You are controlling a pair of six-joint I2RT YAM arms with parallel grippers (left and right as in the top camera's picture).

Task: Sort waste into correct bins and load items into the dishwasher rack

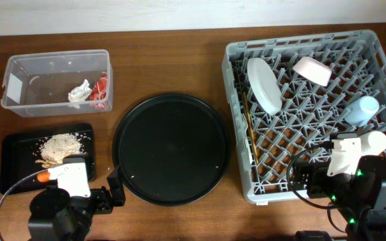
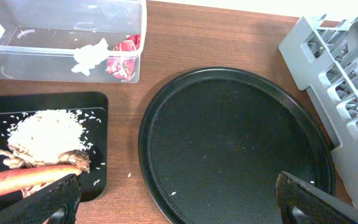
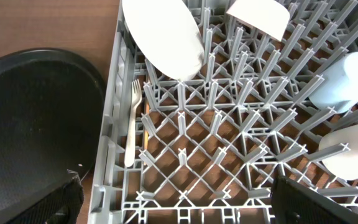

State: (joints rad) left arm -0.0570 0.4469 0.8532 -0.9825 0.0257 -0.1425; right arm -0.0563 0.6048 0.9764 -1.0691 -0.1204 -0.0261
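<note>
The clear tub [image 1: 25,72] holds the white napkin [image 1: 79,92] and the red wrapper [image 1: 100,90]. The black rectangular tray [image 1: 15,150] holds rice scraps [image 1: 62,144], the carrot [image 2: 23,179] and a brown lump [image 2: 79,159]. The grey rack [image 1: 380,73] holds the plate [image 1: 265,84], bowl [image 1: 312,69], blue cup [image 1: 362,110], cream cup [image 1: 375,142], chopstick [image 1: 249,127] and fork [image 3: 131,124]. My left gripper [image 2: 179,205] is open and empty at the table front between the two black trays. My right gripper [image 3: 179,202] is open and empty over the rack's front edge.
The large round black tray [image 1: 171,147] lies between the bins and the rack, with a few rice grains on it. Loose rice grains lie on the wood beside the black rectangular tray. The left arm's wrist partly hides that tray's front corner in the overhead view.
</note>
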